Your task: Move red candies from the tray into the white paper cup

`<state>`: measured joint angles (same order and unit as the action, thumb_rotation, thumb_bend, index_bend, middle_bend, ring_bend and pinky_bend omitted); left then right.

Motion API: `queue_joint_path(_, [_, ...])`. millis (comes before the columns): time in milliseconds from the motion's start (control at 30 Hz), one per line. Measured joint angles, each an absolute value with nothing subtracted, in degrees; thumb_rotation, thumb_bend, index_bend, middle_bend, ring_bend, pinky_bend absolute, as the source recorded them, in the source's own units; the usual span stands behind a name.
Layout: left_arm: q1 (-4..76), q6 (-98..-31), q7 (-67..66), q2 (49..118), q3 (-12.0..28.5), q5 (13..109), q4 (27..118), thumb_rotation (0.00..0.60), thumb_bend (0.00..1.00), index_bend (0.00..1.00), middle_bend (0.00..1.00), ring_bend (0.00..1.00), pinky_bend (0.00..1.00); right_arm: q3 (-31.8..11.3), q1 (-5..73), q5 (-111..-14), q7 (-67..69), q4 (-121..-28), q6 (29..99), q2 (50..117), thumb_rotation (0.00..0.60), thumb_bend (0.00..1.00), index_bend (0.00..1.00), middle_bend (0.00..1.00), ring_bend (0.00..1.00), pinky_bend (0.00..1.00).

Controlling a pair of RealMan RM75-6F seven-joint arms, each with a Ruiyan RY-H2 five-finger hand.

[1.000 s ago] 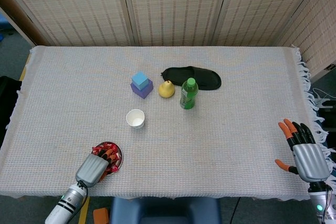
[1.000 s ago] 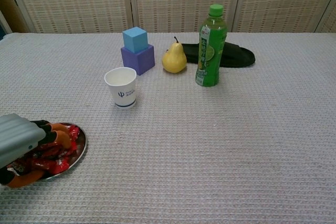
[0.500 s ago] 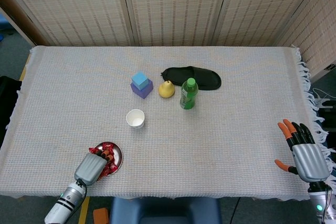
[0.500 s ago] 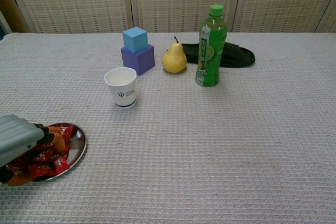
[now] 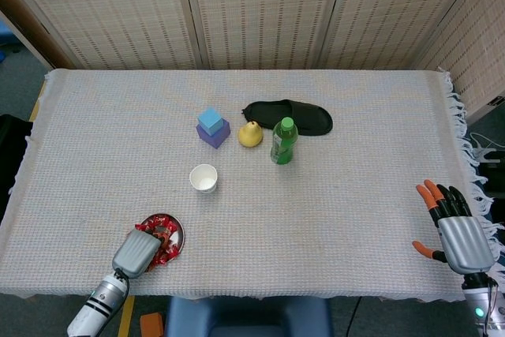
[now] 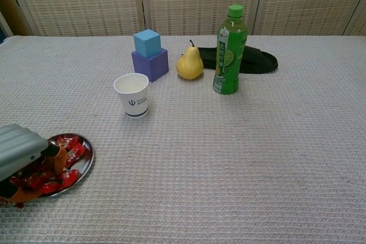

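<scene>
Over the tray point(image 6: 87, 161), my left hand point(image 5: 136, 252) hides its fingers; grip unclear. Pinch one candy point(image 6: 73, 151) firmly before lifting toward the cup point(image 6: 132, 95).

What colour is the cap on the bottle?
Green, matching the bottle; the cap shows best in the chest view.

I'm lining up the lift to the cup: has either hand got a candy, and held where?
Cannot be told: the left hand covers the red candies in the tray, fingers hidden. The right hand holds nothing.

Red candies point(image 6: 64, 151) heaped in a round metal tray point(image 6: 87, 159) (near edge), upright white paper cup point(image 6: 132, 95) well beyond.
</scene>
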<state>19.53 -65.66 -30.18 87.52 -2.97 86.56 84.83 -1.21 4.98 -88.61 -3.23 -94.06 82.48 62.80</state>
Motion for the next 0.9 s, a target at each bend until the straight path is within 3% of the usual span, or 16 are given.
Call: queue_joint_path(900, [20.32,-69.93,-19.98,86.87,-2.92,91.07,84.15,0.600,0.56,0.70,0.69,0.59,0.98,-0.98,5.28,-88.53,-3.28,-94.31,81.90,62.71,0.600,0.02,0.00,0.00,0.00,0.00])
